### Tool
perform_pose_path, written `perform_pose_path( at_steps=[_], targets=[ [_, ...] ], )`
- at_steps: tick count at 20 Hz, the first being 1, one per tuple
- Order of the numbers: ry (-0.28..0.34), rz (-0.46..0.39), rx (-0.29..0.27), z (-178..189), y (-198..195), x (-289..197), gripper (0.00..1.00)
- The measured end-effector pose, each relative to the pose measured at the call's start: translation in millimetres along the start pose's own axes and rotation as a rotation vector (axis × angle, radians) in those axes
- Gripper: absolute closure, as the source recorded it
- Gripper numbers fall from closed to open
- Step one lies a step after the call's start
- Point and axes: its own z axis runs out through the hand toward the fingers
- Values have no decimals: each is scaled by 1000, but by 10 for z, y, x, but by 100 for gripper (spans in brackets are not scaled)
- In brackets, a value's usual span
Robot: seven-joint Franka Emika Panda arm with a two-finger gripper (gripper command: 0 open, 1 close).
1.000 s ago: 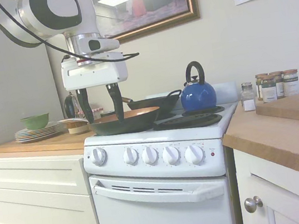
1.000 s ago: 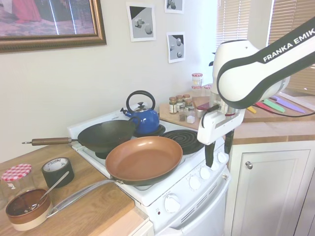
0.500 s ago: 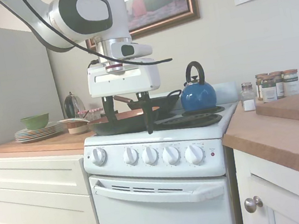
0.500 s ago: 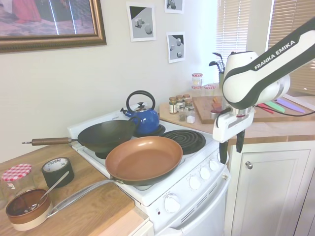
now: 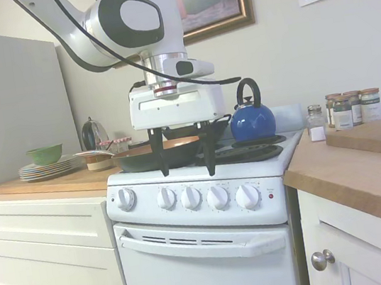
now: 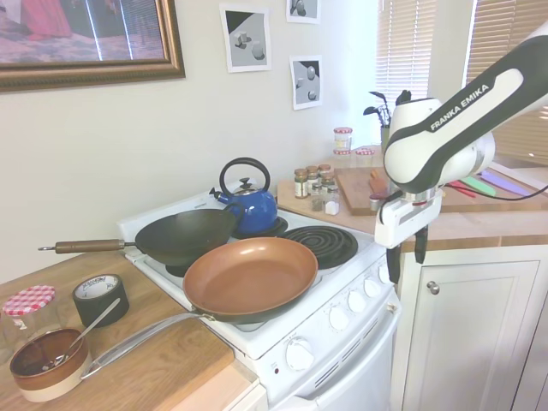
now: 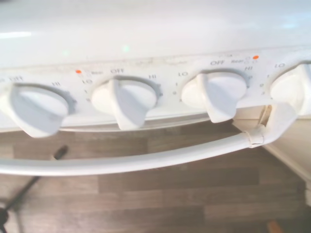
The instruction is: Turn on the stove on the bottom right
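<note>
The white stove (image 5: 207,254) has five round white knobs (image 5: 191,197) and a small red light (image 5: 271,196) on its front panel. Its front right burner is a bare, flat black coil (image 5: 239,154), also seen from the other side as the coil (image 6: 321,244). My gripper (image 5: 187,173) is open, fingers pointing down, just in front of the stove top and above the middle knobs. From the second exterior view the gripper (image 6: 407,269) hangs off the stove's front corner, apart from the panel. In the wrist view, several knobs (image 7: 125,97) fill the frame above the oven handle (image 7: 146,158).
A copper-rimmed frying pan (image 5: 156,153) sits on the front left burner, a dark wok (image 6: 184,235) behind it, a blue kettle (image 5: 252,120) at the back right. Spice jars (image 5: 349,109) stand on the wooden counter (image 5: 367,173). Plates and a green bowl (image 5: 45,155) lie left.
The arm has swung along the stove front towards the coil side and come lower, from beside the frying pan to above the middle knobs. The fingers stay open.
</note>
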Motion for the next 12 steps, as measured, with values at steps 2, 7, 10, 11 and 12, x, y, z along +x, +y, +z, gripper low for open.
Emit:
perform_pose_path(
  at_steps=[2,7,10,11,12],
  targets=[
    [5,-12,-8,4,-26,13,100],
    [17,-29,-20,-12,-69,57,100],
    [26,-48,-32,-11,-126,57,100],
    [30,-53,-35,-12,-148,48,100],
    [35,-56,-40,-13,-164,41,100]
  ],
)
